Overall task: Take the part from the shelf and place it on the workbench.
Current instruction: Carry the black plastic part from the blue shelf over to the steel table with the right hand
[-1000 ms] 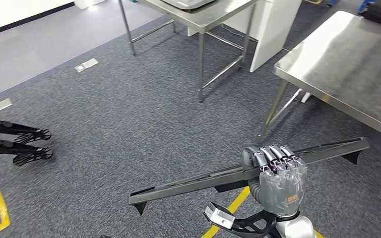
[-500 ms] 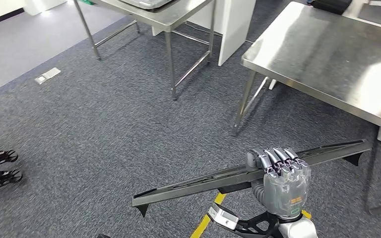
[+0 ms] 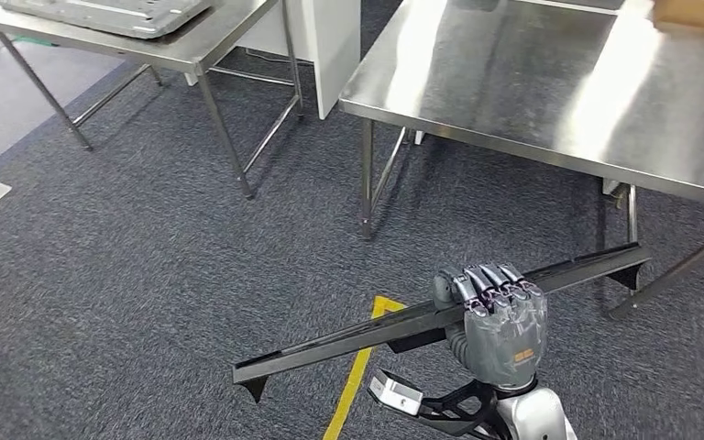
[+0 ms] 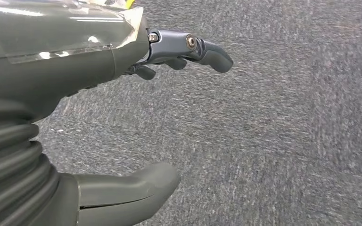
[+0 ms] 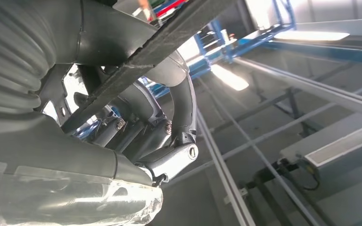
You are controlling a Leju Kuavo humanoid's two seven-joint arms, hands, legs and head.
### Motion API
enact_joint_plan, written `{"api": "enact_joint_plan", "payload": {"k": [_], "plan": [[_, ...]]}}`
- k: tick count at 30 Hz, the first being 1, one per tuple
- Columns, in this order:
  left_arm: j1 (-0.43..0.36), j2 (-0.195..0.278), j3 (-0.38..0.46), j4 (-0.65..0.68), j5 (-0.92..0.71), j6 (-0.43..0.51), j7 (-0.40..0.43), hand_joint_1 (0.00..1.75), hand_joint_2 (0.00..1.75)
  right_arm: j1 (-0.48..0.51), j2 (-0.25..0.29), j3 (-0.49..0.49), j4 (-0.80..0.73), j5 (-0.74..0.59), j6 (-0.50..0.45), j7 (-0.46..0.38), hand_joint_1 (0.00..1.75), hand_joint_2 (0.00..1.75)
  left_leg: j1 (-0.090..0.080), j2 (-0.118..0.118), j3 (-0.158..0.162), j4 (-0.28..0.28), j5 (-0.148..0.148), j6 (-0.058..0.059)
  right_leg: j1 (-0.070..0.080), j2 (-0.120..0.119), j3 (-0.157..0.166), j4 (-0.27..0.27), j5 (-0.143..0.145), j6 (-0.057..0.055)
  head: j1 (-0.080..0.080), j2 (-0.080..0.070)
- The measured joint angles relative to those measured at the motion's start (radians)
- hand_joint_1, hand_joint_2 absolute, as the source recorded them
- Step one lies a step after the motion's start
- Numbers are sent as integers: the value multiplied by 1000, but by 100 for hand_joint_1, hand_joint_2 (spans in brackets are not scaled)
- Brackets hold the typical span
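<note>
While the right hand (image 3: 500, 316) grips the long black part (image 3: 348, 341) near its middle, fingers wrapped over the top edge, the piece hangs above the grey carpet (image 3: 147, 275), short of the workbench (image 3: 532, 101). In the right wrist view the thumb and dark fingers (image 5: 169, 155) close around the part's flat underside (image 5: 169, 42), so the hold looks firm rather than a light pinch.

The part's long axis runs slantwise across the robot's front: one end reaches out past the hand toward the robot's right and slightly away, near the workbench's front edge and legs; the other end trails toward the robot's left and sits lower in the head view. The steel workbench lies ahead and to the right, and its top looks lower than the part.

The left hand (image 4: 122, 70) hangs over carpet, holding nothing, fingers apart. The right hand is plainly the one nearer the bench.

The coming placement probably calls for keeping the part above the bench edge and carrying it forward, watching that the far end does not strike the table edge or leg first.
</note>
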Motion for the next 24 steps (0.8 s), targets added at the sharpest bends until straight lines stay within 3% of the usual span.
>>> {"api": "enact_joint_plan", "payload": {"k": [1, 3, 5, 7, 9, 11, 13, 14, 15, 16, 17, 18, 20, 22, 24], "plan": [[0, 0, 0, 0, 0, 0, 0, 0, 175, 0, 0, 0, 1, 0, 0, 0, 175, 175, -3, -11, 23, -58, 41, 10, 3, 15, 2, 0, 0, -1, -2, 0], [0, 3, 0, 0, 1, 0, 0, 0, 175, -1, 2, 0, 1, 1, 0, -1, 175, 175, -8, -65, 77, -184, 102, 36, 4, 39, 2, 0, 1, 1, -1, 0], [-1, 6, 0, 0, 2, 1, 0, 0, 175, -1, 4, 0, 2, 1, 0, -3, 175, 175, -15, -97, 101, -238, 116, 50, -3, 60, -3, -1, 5, 7, 0, 0], [-3, 5, 0, 0, 3, 1, 0, 0, 175, -1, 4, -1, 3, 2, 0, -7, 175, 175, -17, -73, 108, -254, 123, 51, -5, 76, -10, -6, 11, 17, -2, 0], [-3, 2, 0, 0, 5, 2, 0, 0, 175, -2, 3, -2, 4, 1, 0, -10, 175, 175, -13, -45, 122, -282, 136, 50, 2, 37, -28, 17, 0, 24, 4, 0], [-1, 1, 0, 0, 6, 3, 0, 0, 175, -6, 3, -3, 5, -4, 0, -11, 175, 175, -12, -13, 132, -297, 143, 50, 2, -24, -79, 115, -46, 24, 14, 0], [0, 0, 0, 0, 7, 3, -1, 0, 175, -6, 1, -3, 7, -6, 0, -11, 175, 175, -13, 19, 131, -297, 141, 49, -5, -44, -140, 233, -88, 31, 19, 0], [0, -1, 0, 0, 8, 3, -1, 0, 175, -5, 1, -3, 9, -5, 0, -11, 175, 175, -12, 34, 131, -296, 140, 47, -10, -48, -151, 256, -90, 40, 21, 0], [0, -2, 0, 0, 8, 3, -3, 0, 175, -4, 0, -3, 10, -4, 0, -11, 175, 175, -11, 48, 131, -294, 138, 44, -15, -53, -141, 237, -77, 51, 24, 0], [0, -3, 0, 0, 9, 3, -4, 0, 175, -4, 0, -3, 10, -3, 0, -11, 175, 175, -9, 60, 131, -291, 135, 39, -20, -63, -110, 182, -54, 64, 26, 0], [0, -4, 0, 0, 10, 3, -5, 0, 175, -4, 0, -4, 10, -1, 0, -11, 175, 175, -8, 72, 131, -285, 130, 32, -24, -87, -71, 108, -30, 74, 29, 0], [0, -4, 0, 0, 10, 3, -6, 0, 175, -5, 0, -4, 10, 1, -1, -11, 175, 175, -9, 82, 131, -278, 123, 23, -23, -109, -36, 48, -10, 77, 33, 0], [-1, -3, 0, 0, 10, 4, -8, 0, 175, -5, -1, -7, 10, 2, -4, -11, 175, 175, -12, 99, 132, -267, 112, 8, -19, -132, -7, -7, 5, 65, 37, 0], [-2, -5, 0, 0, 11, 4, -9, 0, 175, -3, -3, -12, 9, 3, -8, -11, 175, 175, -10, 115, 137, -267, 106, -2, -18, -110, -11, -2, 6, 46, 35, 0], [-4, -6, 0, 0, 11, 5, -10, 0, 175, -2, -4, -15, 9, 3, -9, -11, 175, 175, -3, 91, 132, -244, 83, -12, -23, -88, -11, -3, 9, 32, 31, 0]]}}
